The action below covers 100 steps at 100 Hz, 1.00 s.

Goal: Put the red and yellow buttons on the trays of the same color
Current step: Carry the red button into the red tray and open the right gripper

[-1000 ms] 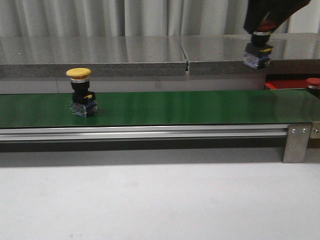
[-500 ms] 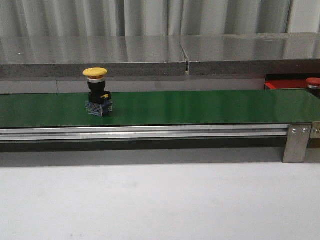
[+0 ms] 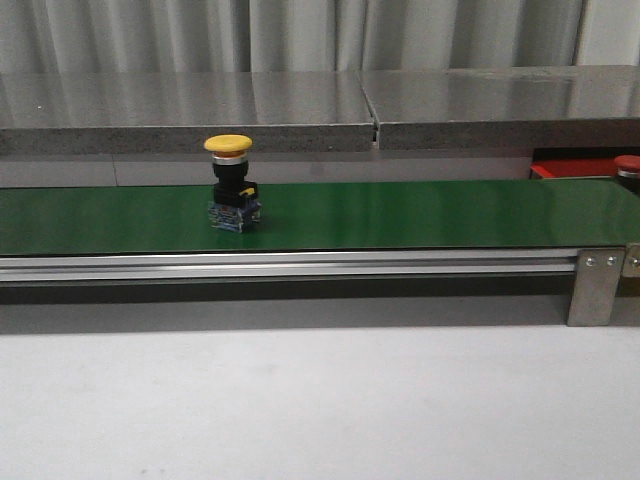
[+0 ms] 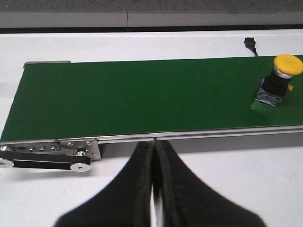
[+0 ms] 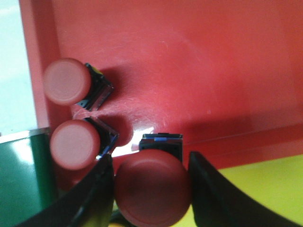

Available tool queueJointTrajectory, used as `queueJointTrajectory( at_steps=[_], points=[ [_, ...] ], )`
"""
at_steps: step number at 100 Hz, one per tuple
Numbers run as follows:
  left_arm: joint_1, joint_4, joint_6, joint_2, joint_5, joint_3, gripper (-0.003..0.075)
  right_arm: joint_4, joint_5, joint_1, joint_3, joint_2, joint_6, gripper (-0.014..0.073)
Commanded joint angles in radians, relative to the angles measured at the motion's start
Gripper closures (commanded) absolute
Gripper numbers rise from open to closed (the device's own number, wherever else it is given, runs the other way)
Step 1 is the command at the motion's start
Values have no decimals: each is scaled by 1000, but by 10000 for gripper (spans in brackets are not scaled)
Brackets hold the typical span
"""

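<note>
A yellow-capped button (image 3: 229,190) stands upright on the green belt (image 3: 420,212); it also shows in the left wrist view (image 4: 280,78). My left gripper (image 4: 154,144) is shut and empty, in front of the belt's near rail, well away from that button. My right gripper (image 5: 150,163) is shut on a red button (image 5: 152,187), a finger on each side of its cap, over the red tray (image 5: 189,61). Two more red buttons (image 5: 67,81) (image 5: 75,144) stand in the tray's corner beside it. The right gripper is out of the front view.
The red tray's edge (image 3: 570,168) and one red button (image 3: 628,165) show at the far right behind the belt. A yellow surface (image 5: 265,189) borders the red tray. A grey metal shelf (image 3: 300,110) runs behind the belt. A belt bracket (image 3: 596,285) sticks out in front.
The yellow button has ridden rightward along the belt. My right gripper with the red button has left the front view's upper right corner.
</note>
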Motion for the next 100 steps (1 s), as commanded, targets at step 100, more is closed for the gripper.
queueJointTrajectory(
  at_steps=[100],
  points=[
    [-7, -15, -1, 1, -67, -28, 739, 107, -5, -6, -380, 266, 0, 410]
  ],
)
